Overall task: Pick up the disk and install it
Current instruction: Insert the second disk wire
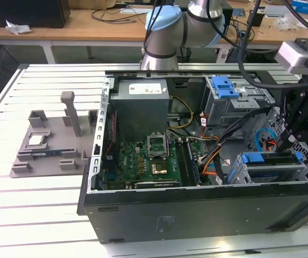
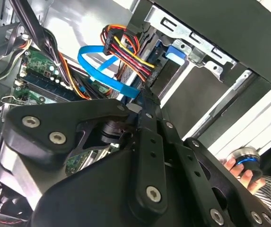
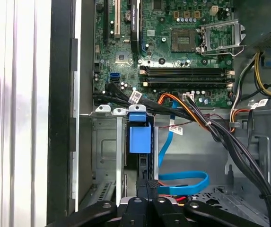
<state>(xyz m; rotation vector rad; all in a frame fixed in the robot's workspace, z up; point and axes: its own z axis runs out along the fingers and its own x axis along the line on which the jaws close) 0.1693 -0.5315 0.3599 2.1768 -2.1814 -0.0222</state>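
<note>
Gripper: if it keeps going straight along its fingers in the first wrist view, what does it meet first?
Probably the blue-railed disk standing on edge in the drive cage; the gripper sits right at its near edge, though depth is unclear.

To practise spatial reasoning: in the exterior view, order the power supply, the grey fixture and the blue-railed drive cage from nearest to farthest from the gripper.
1. Blue-railed drive cage, just beneath the gripper, exterior view's right.
2. Power supply, inside the case, mid-view.
3. Grey fixture, on the table, exterior view's left.
</note>
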